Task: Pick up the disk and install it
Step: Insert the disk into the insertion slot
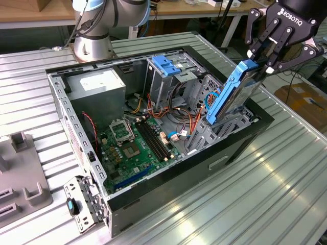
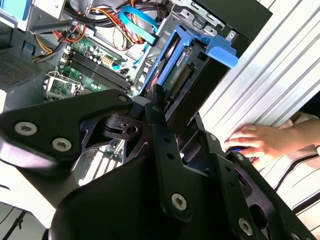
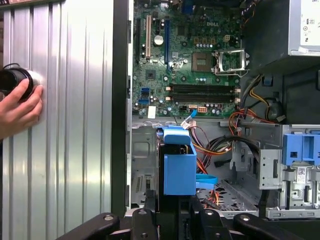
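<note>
The disk (image 1: 232,94) is a silver drive in a blue plastic rail frame. It stands steeply tilted over the drive bay at the exterior view's right end of the open computer case (image 1: 245,138). Its lower end reaches down among the bay's metal walls, and whether it touches them I cannot tell. My black gripper (image 1: 261,65) is shut on the disk's upper end. In the second wrist view the disk (image 2: 187,65) runs away from the gripper (image 2: 167,117) toward the case. In the first wrist view the disk's blue frame (image 3: 179,170) sticks out from the gripper (image 3: 170,212) over the bay.
The case holds a motherboard (image 1: 133,145), a grey power-supply box (image 1: 97,84), a light-blue bracket (image 1: 166,64) and loose cables. A person's hand (image 3: 17,107) rests on the ribbed metal table beside the case, also seen as a hand (image 2: 255,142). Grey fixtures (image 1: 20,173) lie at the exterior view's left.
</note>
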